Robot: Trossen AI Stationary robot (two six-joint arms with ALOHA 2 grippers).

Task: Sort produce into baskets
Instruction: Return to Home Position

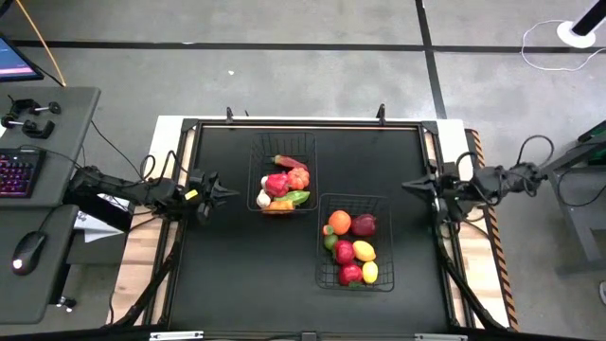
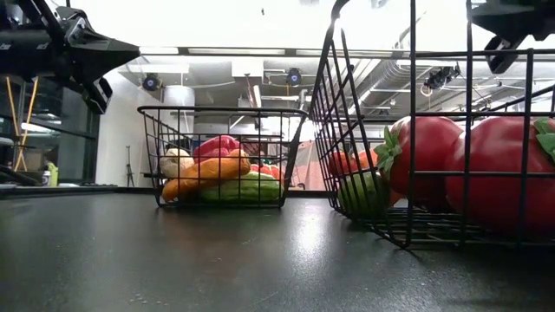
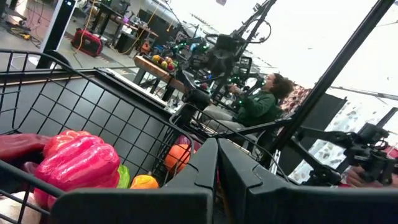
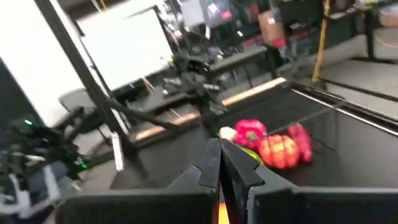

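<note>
Fruit (image 1: 340,224) is filling the near basket (image 1: 379,210) toward the tabletop's (image 1: 227,275) front edge. The left gripper (image 1: 221,192) and right gripper (image 1: 408,186), both closed tight and empty, are hanging over the left and right edges, apparently parking because sorting looks finished. Vegetables (image 1: 277,184) are sitting in the far basket (image 1: 265,154).

No legible text, label, brand, number or sign found in any view. Left of the table (image 1: 237,270), a keyboard (image 1: 17,174) has lit keys, but the characters on them are too small to read. Beyond the keyboard, farther from the table, the corner of a screen (image 1: 13,57) shows coloured content, none of it readable. Along the table's right edge runs orange-and-black striped tape (image 1: 496,280), a warning pattern without wording.
</note>
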